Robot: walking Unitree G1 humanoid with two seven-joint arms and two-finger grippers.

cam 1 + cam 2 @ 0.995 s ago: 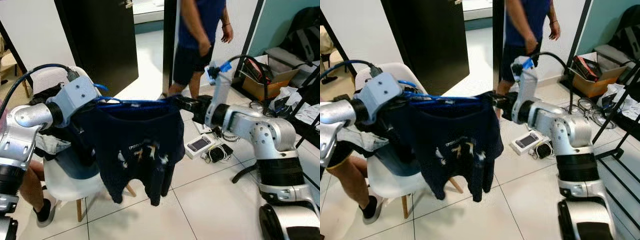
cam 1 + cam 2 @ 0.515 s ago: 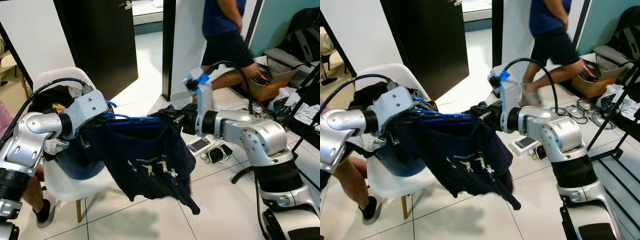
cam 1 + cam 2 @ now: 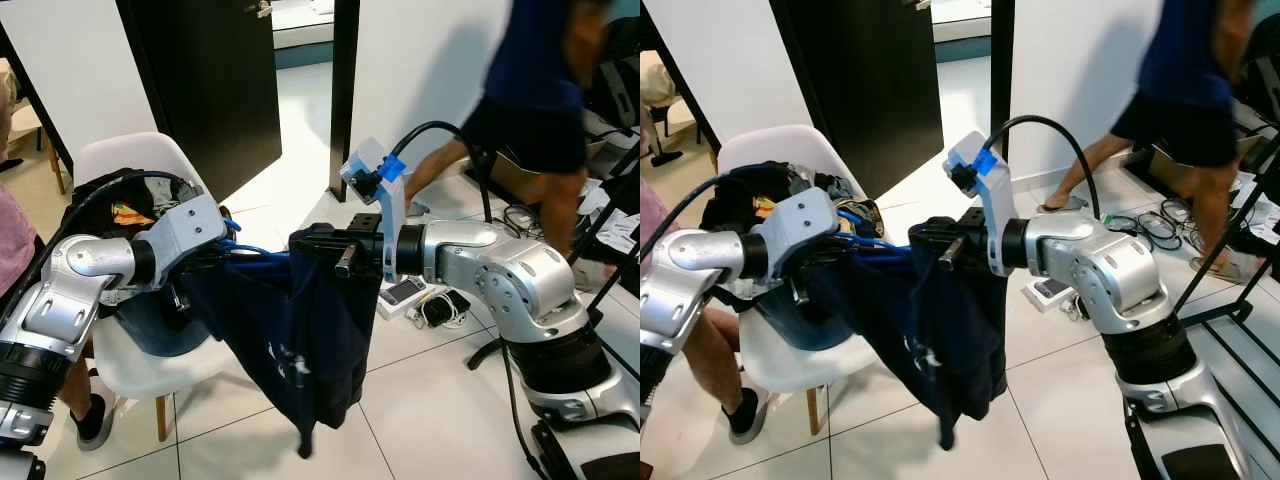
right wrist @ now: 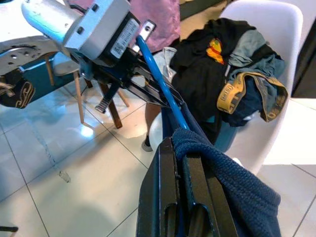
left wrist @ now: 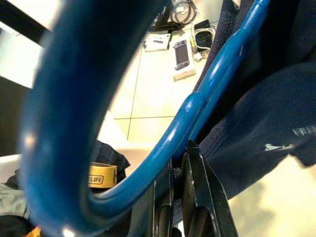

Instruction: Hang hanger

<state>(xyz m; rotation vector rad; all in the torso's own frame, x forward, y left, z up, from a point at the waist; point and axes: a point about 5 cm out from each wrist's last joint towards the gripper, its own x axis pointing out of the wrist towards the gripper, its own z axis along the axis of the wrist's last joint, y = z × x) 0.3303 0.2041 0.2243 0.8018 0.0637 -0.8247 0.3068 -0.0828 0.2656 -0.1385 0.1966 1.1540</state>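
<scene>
1. The blue hanger (image 3: 255, 253) carries a dark shirt (image 3: 300, 340) and is held in the air between both arms, above the tiled floor (image 3: 420, 400), beside the white chair (image 3: 130, 360)
2. Left claw (image 3: 222, 252): fingers closed on the hanger near the base of its hook
3. Right claw (image 3: 310, 243): fingers closed on the hanger, over shirt fabric
4. Done: garment on hanger, lifted
5. Remaining: carry to a rail and hook on; no rail visible

The word "LIFE" stands in dark letters on a yellow strap (image 5: 102, 174) among the clothes on the chair; the shirt's (image 5: 276, 143) pale print is unreadable.
</scene>
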